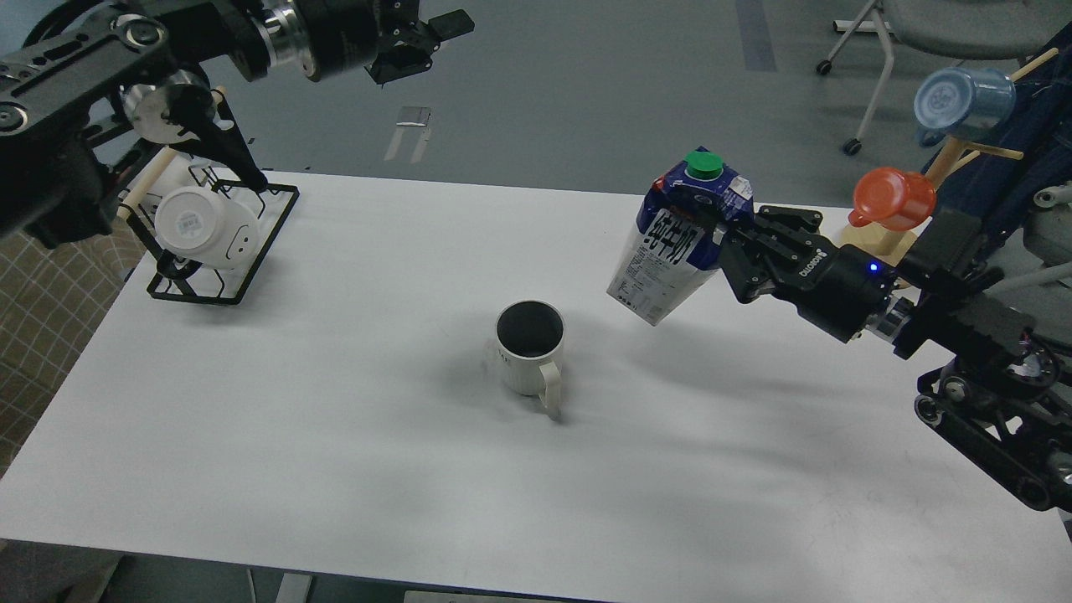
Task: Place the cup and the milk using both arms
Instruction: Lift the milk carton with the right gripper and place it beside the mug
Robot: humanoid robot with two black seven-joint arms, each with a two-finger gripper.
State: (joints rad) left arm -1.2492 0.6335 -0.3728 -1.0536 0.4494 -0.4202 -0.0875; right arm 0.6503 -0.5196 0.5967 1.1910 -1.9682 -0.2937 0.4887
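The white mug (530,349) with a dark inside stands upright near the middle of the white table (335,469), its handle toward the front right. My right gripper (718,243) is shut on the blue-and-white milk carton (674,251), which has a green cap. The carton is tilted and held above the table, right of the mug. My left gripper (414,42) is high at the back left, over the floor beyond the table. Its fingers look parted and hold nothing.
A black wire rack (222,251) at the table's back left holds a round white cup with a barcode label (201,224). At the right, a wooden stand (946,159) carries an orange-red cup (892,198) and a blue cup (963,100). A chair (921,33) stands behind.
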